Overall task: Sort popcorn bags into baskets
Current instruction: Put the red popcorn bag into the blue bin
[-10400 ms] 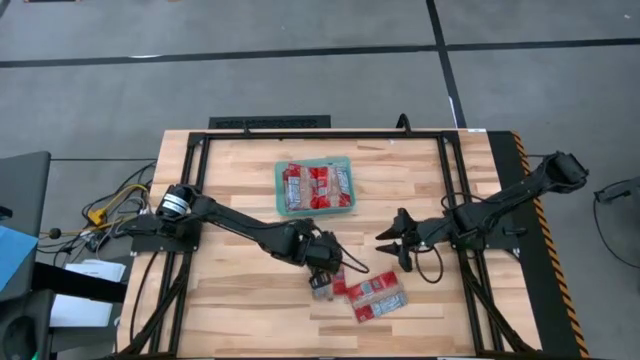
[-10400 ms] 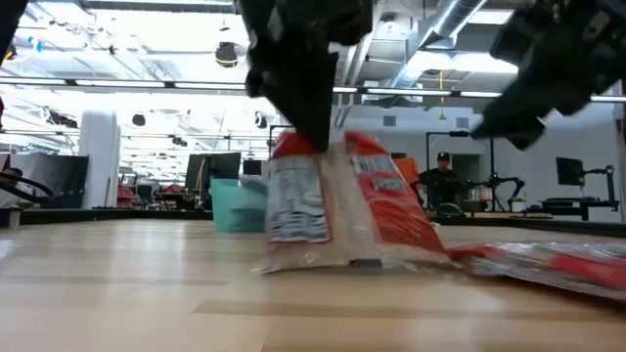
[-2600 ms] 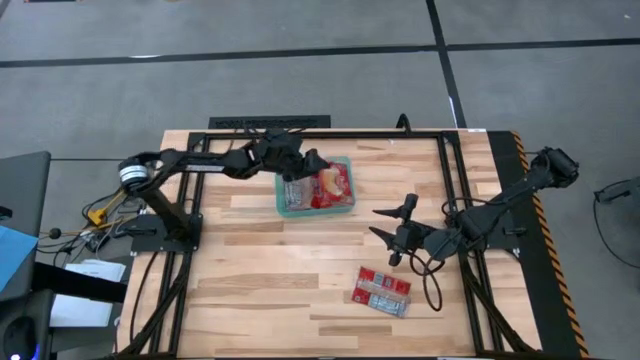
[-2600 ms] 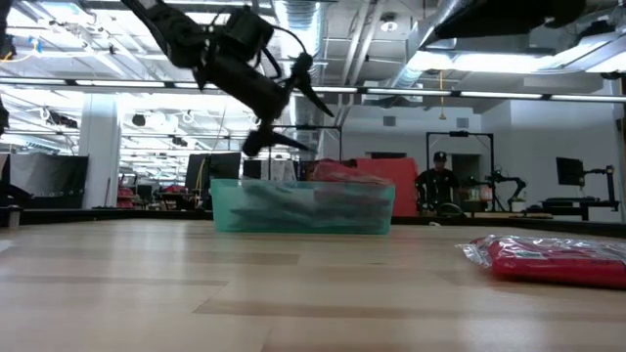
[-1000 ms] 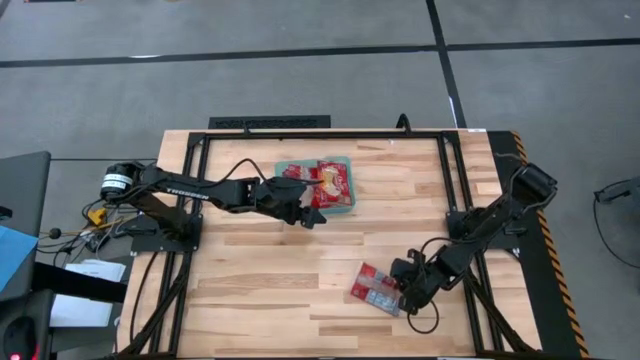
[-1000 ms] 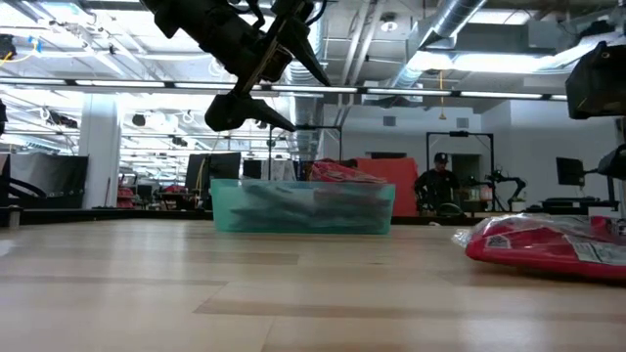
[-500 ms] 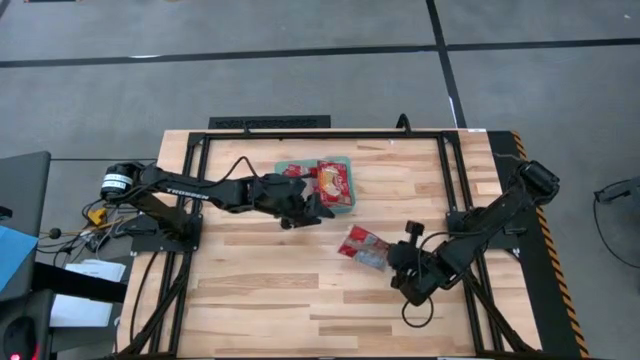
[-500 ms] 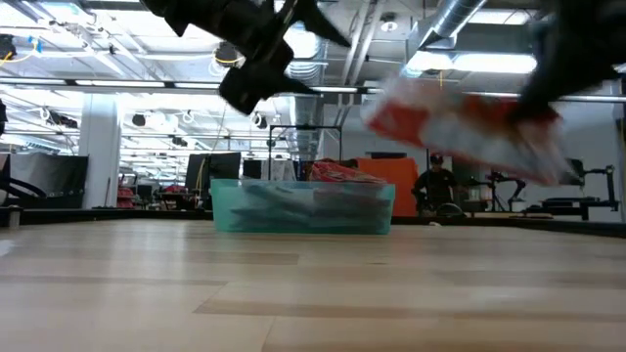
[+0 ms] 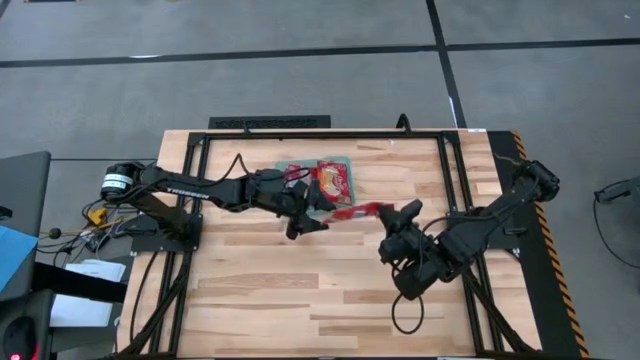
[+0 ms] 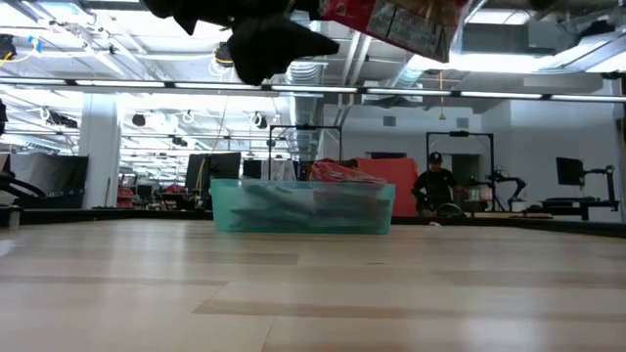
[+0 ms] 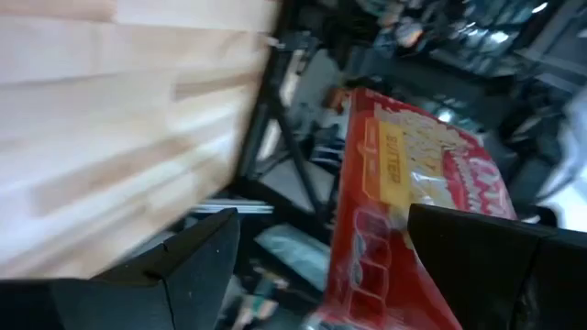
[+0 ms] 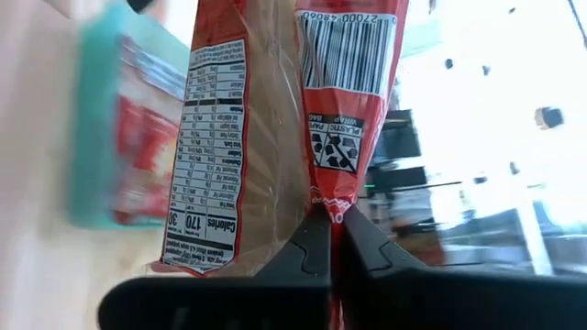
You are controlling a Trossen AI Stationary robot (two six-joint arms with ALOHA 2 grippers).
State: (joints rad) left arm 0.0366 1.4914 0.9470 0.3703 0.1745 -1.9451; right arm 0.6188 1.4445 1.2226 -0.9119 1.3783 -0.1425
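The teal-green tray [image 9: 283,185] stands at the table's far middle with several red popcorn bags [image 9: 335,180] in it; it also shows in the low view [image 10: 303,207] and the right wrist view [image 12: 90,128]. My right gripper [image 9: 392,214] is shut on one popcorn bag [image 9: 360,210], held high above the table just right of the tray's near corner; the bag shows at the top of the low view [image 10: 401,24]. My left gripper [image 9: 312,216] is open beside the tray's near edge, facing that bag [image 11: 404,174]. I cannot tell whether it touches the bag. My right gripper pinches the bag's sealed edge [image 12: 323,203] between its two shut fingers [image 12: 362,240]. The fingers come roughly level from the table's right. The bag is lifted clear of the table and stretches out from the fingers toward the tray and my left gripper, turned on edge.
Black frame rails [image 9: 320,133] run round the wooden table. Bare wood [image 9: 300,290] lies across the near half. Cables [image 9: 115,205] lie off the left edge. A person [image 10: 433,186] stands in the room behind the table.
My right gripper has lifted the popcorn bag off the table's near right part and carried it up and toward the far left, toward the tray and my left gripper. The bag is now clear of the table and turned on edge.
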